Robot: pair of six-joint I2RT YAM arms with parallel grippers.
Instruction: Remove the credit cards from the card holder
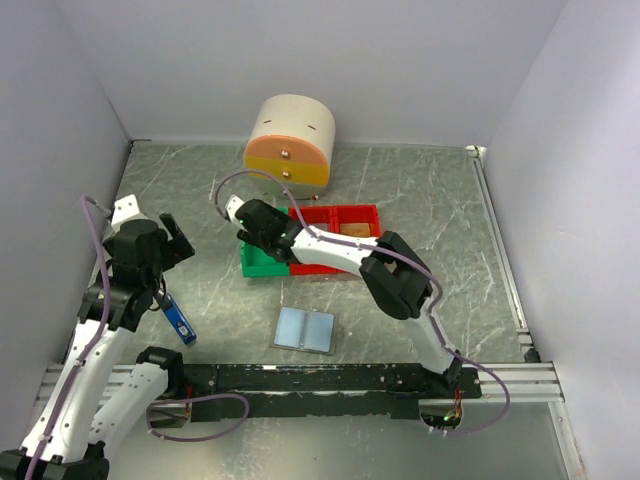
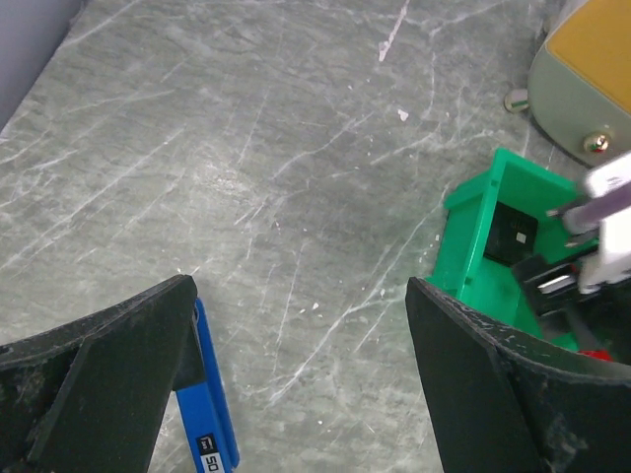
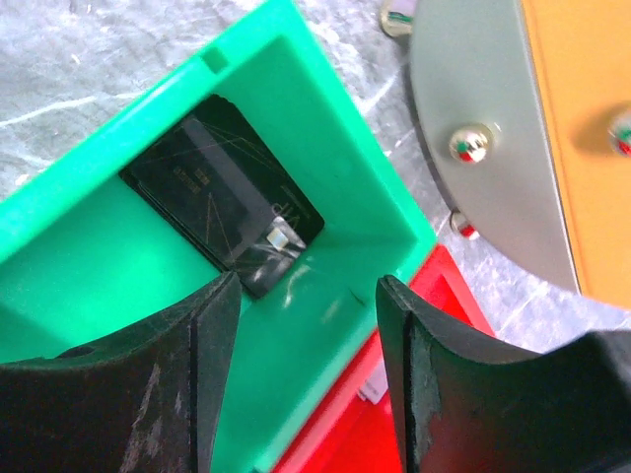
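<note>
The card holder (image 1: 305, 328) lies open and flat on the table in front of the arm bases, its pale blue inner pockets facing up. A black credit card (image 3: 222, 202) rests on the floor of the green bin (image 3: 325, 325); the left wrist view shows this credit card (image 2: 511, 235) too. My right gripper (image 3: 308, 286) hovers just over that bin, open, with nothing between its fingers and the card just beyond its left finger. My left gripper (image 2: 298, 291) stands wide open above bare table at the left, holding nothing.
A narrow blue-and-black stick (image 1: 180, 322) lies by the left arm. A red bin (image 1: 340, 240) adjoins the green bin (image 1: 262, 265). A round cream, yellow and orange drawer unit (image 1: 290, 140) stands behind them. White walls enclose the table.
</note>
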